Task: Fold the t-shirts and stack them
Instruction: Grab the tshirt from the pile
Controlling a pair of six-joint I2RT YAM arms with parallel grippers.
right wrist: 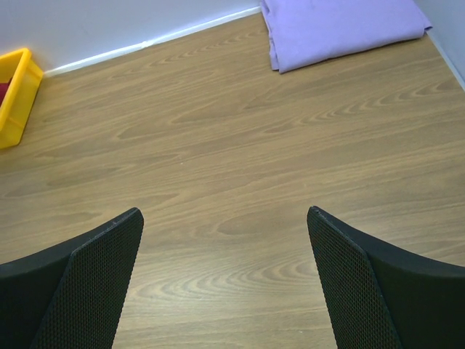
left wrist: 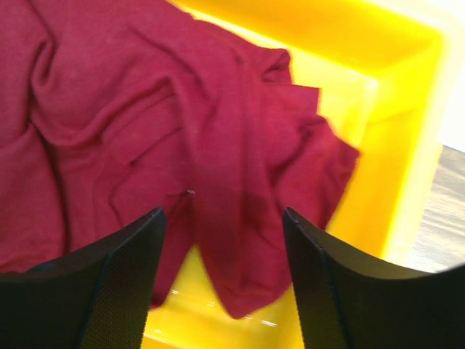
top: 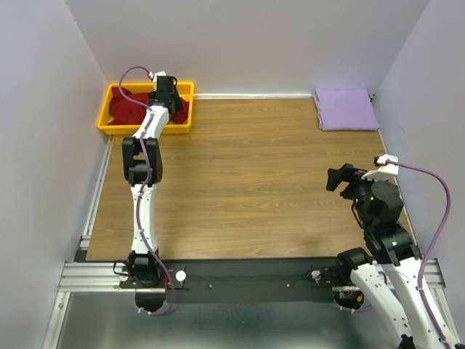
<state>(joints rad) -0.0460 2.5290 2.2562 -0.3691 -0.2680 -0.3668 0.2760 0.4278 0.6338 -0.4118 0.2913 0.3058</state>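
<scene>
Red t-shirt [left wrist: 145, 109] and lavender t-shirt [top: 346, 109] are plain (tray [left wrist: 392, 131]: yellow).

**Layout, all positions given from the tray.** The tray [top: 116, 129] stands on the table [top: 247, 182] in the far left corner, close to the back wall. The crumpled t-shirt [top: 125, 106] lies inside the tray, heaped on its floor. The left gripper [left wrist: 224, 215] hangs over the tray's right half, above the crumpled t-shirt. The folded t-shirt [top: 346, 109] lies flat on the table well to the tray's right, along the same far edge, in the opposite corner. The right gripper [top: 336, 178] is also well to the tray's right, nearer the arm bases than the tray, over the table and in front of the folded t-shirt.
</scene>
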